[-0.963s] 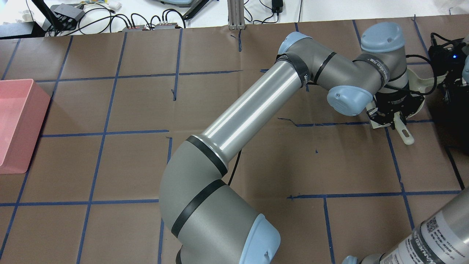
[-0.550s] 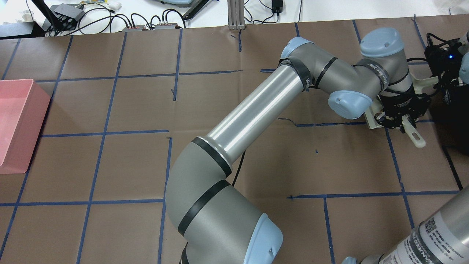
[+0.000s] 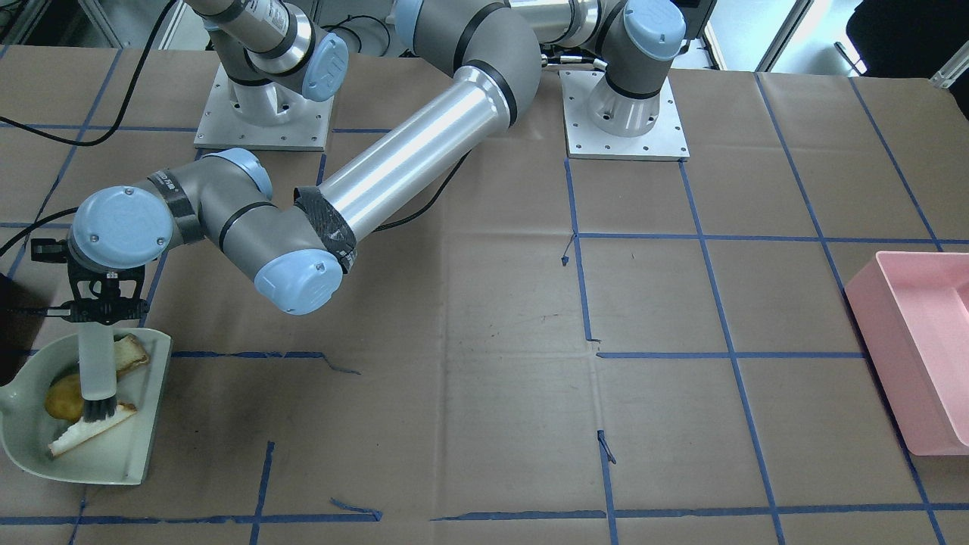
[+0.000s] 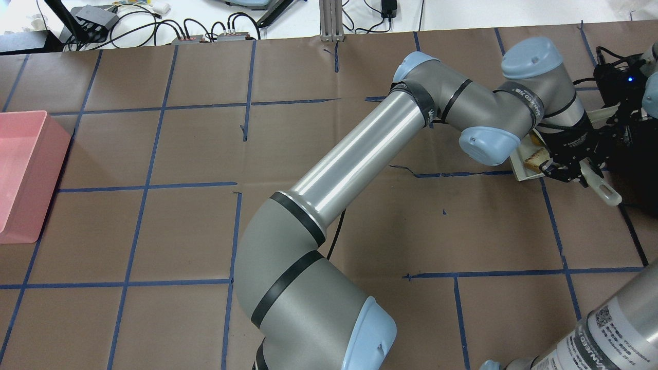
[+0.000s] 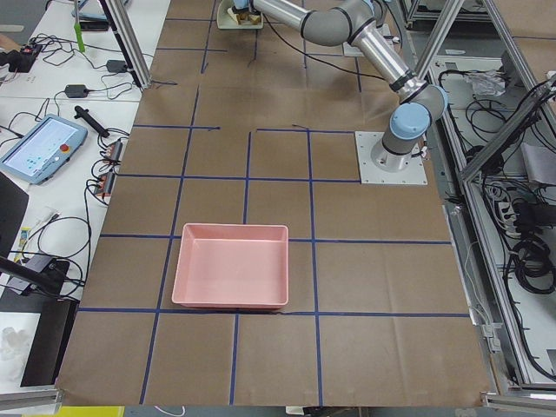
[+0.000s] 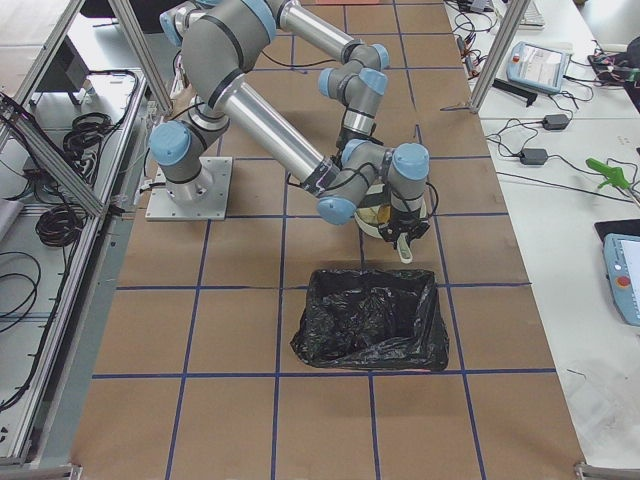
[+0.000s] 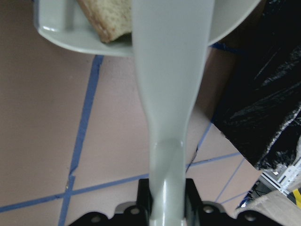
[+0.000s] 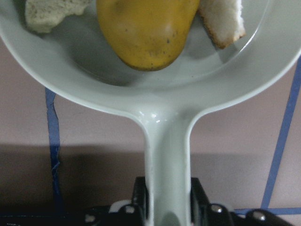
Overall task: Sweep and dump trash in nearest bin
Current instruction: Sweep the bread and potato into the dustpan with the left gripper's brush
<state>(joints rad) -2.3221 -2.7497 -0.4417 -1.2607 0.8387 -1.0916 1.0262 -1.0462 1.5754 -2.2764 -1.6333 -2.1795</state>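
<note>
A pale green dustpan lies on the table by the black bin. It holds the yellow-brown potato, the small bread chunk and the white bread wedge. My left gripper is shut on a brush's white handle, and the bristles rest on the wedge. My right gripper is shut on the dustpan's handle. The potato is at the top of the right wrist view with bread on either side. The left wrist view shows the brush handle over the dustpan's rim.
A pink bin stands at the far end of the table on my left side. The black bag-lined bin sits right beside the dustpan. My left arm reaches across the table's middle. Blue tape lines mark the brown table cover.
My left gripper has moved right and a little down in the overhead view, swinging the brush with it. A piece of bread in the dustpan now shows past the wrist.
</note>
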